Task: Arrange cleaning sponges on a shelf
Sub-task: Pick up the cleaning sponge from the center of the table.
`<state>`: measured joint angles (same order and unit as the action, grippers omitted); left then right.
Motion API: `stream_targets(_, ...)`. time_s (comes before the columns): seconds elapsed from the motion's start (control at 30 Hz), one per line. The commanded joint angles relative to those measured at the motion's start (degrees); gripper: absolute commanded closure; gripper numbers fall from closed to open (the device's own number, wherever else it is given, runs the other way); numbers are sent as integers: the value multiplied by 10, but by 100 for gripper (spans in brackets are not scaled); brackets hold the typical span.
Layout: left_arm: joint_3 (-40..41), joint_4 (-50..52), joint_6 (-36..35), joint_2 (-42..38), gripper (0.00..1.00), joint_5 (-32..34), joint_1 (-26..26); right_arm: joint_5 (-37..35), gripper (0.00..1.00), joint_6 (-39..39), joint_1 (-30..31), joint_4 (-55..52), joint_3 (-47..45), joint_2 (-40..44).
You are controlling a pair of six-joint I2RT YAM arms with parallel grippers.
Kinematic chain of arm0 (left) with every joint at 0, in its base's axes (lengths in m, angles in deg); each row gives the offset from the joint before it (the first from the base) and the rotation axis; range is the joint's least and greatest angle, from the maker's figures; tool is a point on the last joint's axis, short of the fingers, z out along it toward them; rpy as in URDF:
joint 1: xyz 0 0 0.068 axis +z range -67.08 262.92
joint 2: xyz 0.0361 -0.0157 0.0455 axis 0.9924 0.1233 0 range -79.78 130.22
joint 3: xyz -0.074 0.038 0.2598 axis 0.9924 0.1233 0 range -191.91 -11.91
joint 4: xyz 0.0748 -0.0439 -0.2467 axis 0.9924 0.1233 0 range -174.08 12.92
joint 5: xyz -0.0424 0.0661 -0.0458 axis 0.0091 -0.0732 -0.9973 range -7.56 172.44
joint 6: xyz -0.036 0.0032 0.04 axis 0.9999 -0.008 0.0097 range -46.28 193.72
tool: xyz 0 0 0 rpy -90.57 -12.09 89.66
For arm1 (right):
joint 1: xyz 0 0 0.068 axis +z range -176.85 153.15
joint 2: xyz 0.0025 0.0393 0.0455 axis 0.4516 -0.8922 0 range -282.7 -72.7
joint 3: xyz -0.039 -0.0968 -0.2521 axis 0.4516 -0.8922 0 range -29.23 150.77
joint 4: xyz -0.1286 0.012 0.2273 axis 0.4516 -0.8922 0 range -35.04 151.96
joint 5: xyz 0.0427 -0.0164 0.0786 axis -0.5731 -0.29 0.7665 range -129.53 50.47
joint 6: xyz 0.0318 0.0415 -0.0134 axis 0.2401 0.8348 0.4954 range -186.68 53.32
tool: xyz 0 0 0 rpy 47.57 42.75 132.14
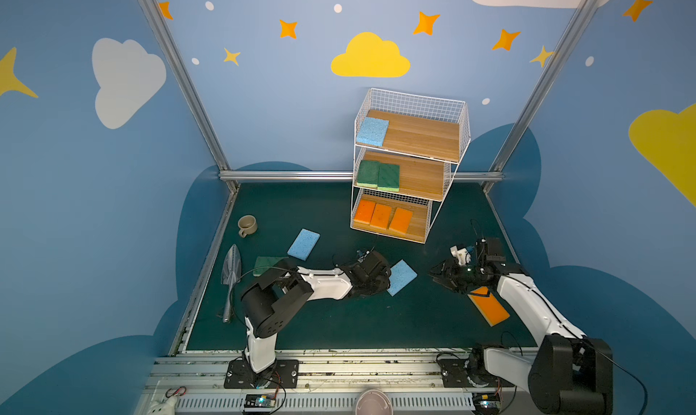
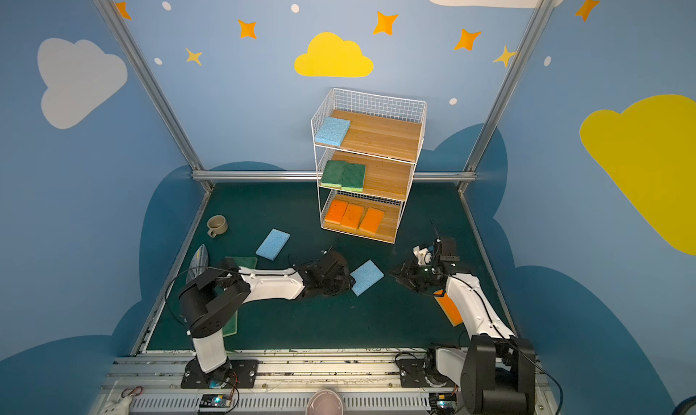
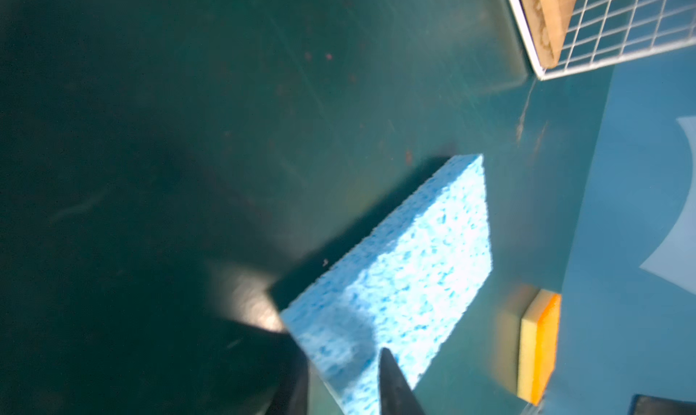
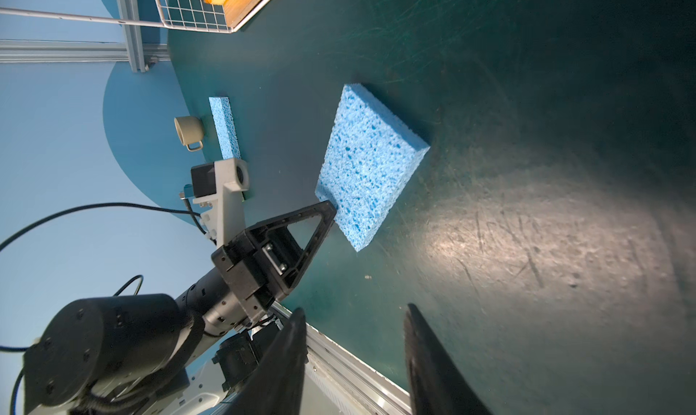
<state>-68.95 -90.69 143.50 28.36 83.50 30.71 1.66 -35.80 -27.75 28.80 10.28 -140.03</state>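
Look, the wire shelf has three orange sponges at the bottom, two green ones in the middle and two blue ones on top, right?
Almost. Both top views show only one flat light blue sponge on the top wooden board.

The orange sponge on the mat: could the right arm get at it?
Probably yes: the orange and yellow rectangular sponge lies flat beside the right gripper, which is open and empty. The arm partly overhangs it and may need pulling back.
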Motion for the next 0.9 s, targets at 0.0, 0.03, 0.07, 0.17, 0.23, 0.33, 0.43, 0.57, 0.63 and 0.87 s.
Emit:
stream_targets(0.0,-5,3,3,15,83,0,-3,18,57,-21,-12,-19,-7,15)
stream_targets(0.03,-4,3,4,14,88,1,-4,19,57,-21,-14,-20,-7,17)
stream_targets(0.07,-2,2,4,12,94,2,-4,20,57,-21,-16,-20,-20,20)
stream_targets(0.17,6,0,3,-3,97,9,-4,20,57,-21,-20,-20,-22,24)
stream_targets(0.23,11,-1,1,-17,97,13,-4,21,57,-21,-20,-20,-22,24)
stream_targets(0.33,20,-2,-7,-53,97,20,-3,19,58,-22,-25,-24,-22,26)
stream_targets(0.43,26,2,-8,-102,97,26,-3,21,58,-17,-36,-29,-20,35)
stream_targets(0.57,30,32,8,-188,97,58,-3,16,58,-9,-47,-31,-12,48)
stream_targets(0.63,28,47,9,-238,97,80,-3,10,58,-6,-49,-35,-12,46)
stream_targets(0.87,-99,134,-63,-350,97,178,16,1,58,26,-49,-12,12,36)
